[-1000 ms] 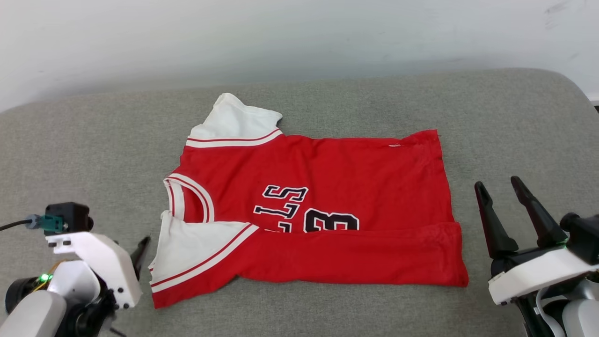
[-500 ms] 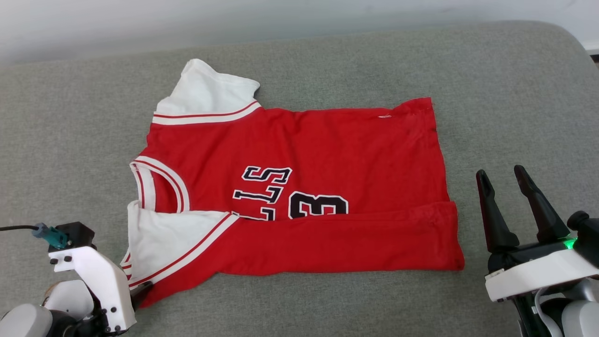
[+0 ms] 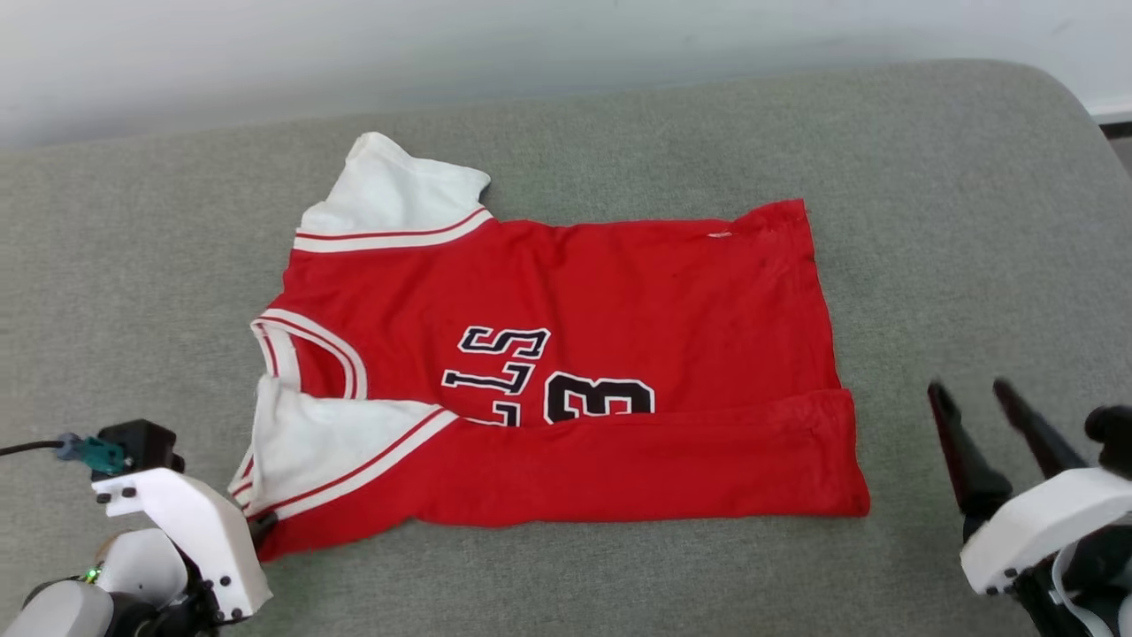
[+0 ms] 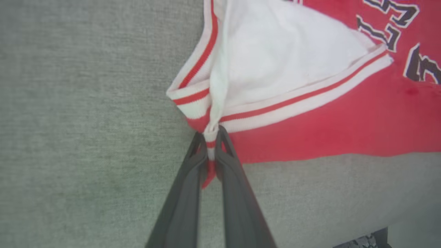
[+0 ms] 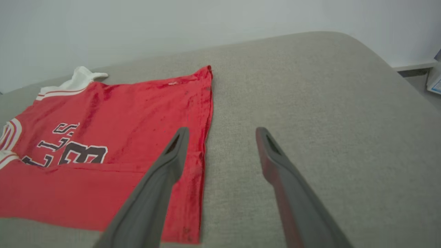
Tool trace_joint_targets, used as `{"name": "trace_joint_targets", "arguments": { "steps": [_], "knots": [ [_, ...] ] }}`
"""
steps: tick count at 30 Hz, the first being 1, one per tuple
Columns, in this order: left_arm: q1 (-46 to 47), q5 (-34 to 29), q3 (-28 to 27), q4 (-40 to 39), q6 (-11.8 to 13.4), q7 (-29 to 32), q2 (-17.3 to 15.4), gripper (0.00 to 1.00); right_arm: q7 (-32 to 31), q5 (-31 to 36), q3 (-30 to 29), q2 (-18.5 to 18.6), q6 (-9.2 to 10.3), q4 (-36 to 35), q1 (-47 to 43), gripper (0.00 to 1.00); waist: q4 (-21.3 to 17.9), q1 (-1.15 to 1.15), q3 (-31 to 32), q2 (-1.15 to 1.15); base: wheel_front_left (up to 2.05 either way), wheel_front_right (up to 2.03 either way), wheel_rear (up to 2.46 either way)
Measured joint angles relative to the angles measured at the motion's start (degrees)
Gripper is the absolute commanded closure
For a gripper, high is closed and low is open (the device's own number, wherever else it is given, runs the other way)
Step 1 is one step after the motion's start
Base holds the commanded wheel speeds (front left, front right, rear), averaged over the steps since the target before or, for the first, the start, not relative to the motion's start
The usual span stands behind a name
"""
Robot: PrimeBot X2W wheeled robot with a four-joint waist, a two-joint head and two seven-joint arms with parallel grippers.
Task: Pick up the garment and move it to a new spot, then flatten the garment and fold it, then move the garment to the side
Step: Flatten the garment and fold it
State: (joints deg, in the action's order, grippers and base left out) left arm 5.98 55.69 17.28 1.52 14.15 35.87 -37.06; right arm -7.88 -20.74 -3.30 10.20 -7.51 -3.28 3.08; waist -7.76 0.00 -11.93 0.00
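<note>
A pale wall (image 3: pixel 531 44) runs behind a wide worktop (image 3: pixel 929 221) covered in grey woven fabric, with a rounded far-right corner.

A red jersey-style garment (image 3: pixel 619 301) lies mostly flat in the middle of the worktop. It is turned sideways, with its striped collar (image 3: pixel 301 354) towards the robot's left and its hem towards the right. The near long edge is folded up over the body in a red band, which hides the lower part of the black, white-outlined lettering and number (image 3: pixel 601 398).

One white sleeve (image 3: pixel 398 195) sticks out at the far left. The other white sleeve (image 3: pixel 336 442) is folded in over the near-left part, with its red-and-white trim slanting across it.

At the lower left, the left gripper (image 4: pixel 211 132) has its jaws closed on the garment's near-left corner. The striped trim there is bunched into a small pinch between the dark fingers (image 4: pixel 187 193).

At the lower right, the right gripper (image 3: pixel 969 387) sits near the near corner of the hem. Its jaws are spread wide apart and hold nothing. From its own wrist, the right gripper's fingers (image 5: pixel 158 186) point across the hem edge and the bare grey fabric.
</note>
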Motion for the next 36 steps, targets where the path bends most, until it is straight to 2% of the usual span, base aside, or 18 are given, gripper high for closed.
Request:
{"name": "trace_joint_targets", "arguments": {
  "steps": [6,7,11,19,20,21,22,31,32,36],
  "knots": [
    [-0.99,-1.30,-1.45,-4.42,0.74,-3.86,0.11,1.00,-20.22,-3.76,-0.64,3.41,0.01,1.27,-1.78,0.00,1.89,0.00,1.50,0.00,0.00,0.00,0.00],
    [-0.91,-2.20,-1.37,-6.84,1.01,-4.77,0.13,1.00,-26.57,-5.71,-0.54,4.50,0.01,1.34,-2.03,0.00,3.18,0.00,1.36,0.00,0.00,0.00,0.00],
    [0.35,-3.48,-0.71,-9.36,1.47,-5.31,0.56,1.00,-31.09,-7.54,0.45,4.68,0.01,2.94,-1.31,0.00,4.50,0.00,0.02,0.00,0.00,0.00,0.00],
    [2.78,-4.58,1.38,-9.78,0.97,-5.83,2.43,1.00,-33.36,-9.77,3.57,4.47,0.01,9.75,3.73,0.00,7.06,0.00,-3.33,0.00,0.00,0.00,0.00],
    [2.80,-4.58,1.56,-9.53,0.96,-5.88,2.71,1.00,-33.77,-9.96,3.94,4.56,0.01,10.25,4.04,0.51,7.29,0.00,-3.51,0.00,0.00,0.00,0.00],
    [2.79,-4.58,1.71,-9.25,0.88,-5.93,2.89,1.00,-34.03,-10.38,4.15,4.75,0.01,10.77,4.31,0.79,7.46,0.00,-3.64,0.00,0.00,0.00,0.00],
    [2.81,-4.58,1.80,-9.00,0.78,-6.08,3.05,1.00,-34.30,-10.84,4.27,4.80,0.02,11.21,4.62,1.00,7.57,0.00,-3.70,0.00,0.00,0.00,0.00],
    [2.38,-4.02,2.09,-6.86,0.20,-7.94,4.63,1.00,-33.56,-11.73,6.44,5.88,0.02,12.66,5.37,1.00,7.19,0.00,-1.13,0.00,0.00,0.00,0.00],
    [1.22,-4.05,1.43,-6.25,0.66,-9.91,5.21,1.00,-32.53,-11.46,7.23,6.86,0.01,11.23,5.34,1.00,7.11,0.00,1.01,0.00,0.00,0.00,0.00],
    [-0.30,-4.00,0.77,-5.87,1.60,-11.44,6.09,1.00,-32.22,-11.40,7.32,7.62,0.01,10.11,4.49,1.00,7.44,0.00,3.51,0.00,0.00,0.00,0.00]
  ]
}}
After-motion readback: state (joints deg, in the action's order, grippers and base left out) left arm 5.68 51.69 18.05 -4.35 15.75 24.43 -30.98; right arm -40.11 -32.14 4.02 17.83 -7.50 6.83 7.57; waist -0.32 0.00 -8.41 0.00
